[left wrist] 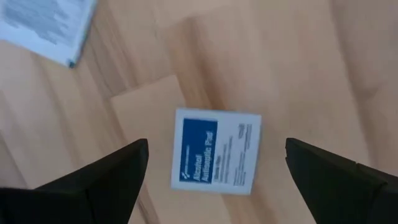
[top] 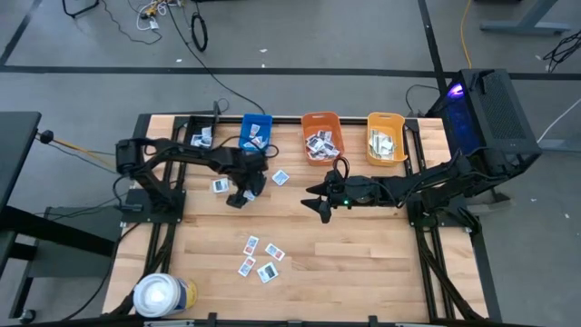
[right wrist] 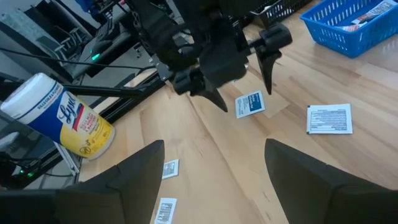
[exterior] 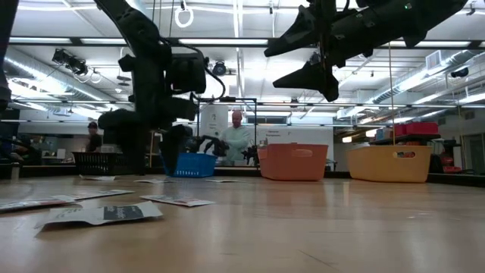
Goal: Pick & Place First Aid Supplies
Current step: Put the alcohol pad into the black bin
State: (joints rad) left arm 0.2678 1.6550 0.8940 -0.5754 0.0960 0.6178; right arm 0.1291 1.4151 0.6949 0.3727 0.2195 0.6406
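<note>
With fingers spread wide, the left gripper (left wrist: 214,165) straddles an alcohol antiseptic pad (left wrist: 215,151) near the blue bin (top: 255,131), apparently to pinch it, while the right gripper (top: 320,198) waits open.

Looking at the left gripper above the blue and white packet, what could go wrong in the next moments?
1. The flat white packet with the blue label lies flush on the wooden table, so the open left gripper may scrape the wood or slide over it.
2. A second white packet lies close by and could be pushed.
3. The open right gripper hangs nearby; the arms might collide.
</note>
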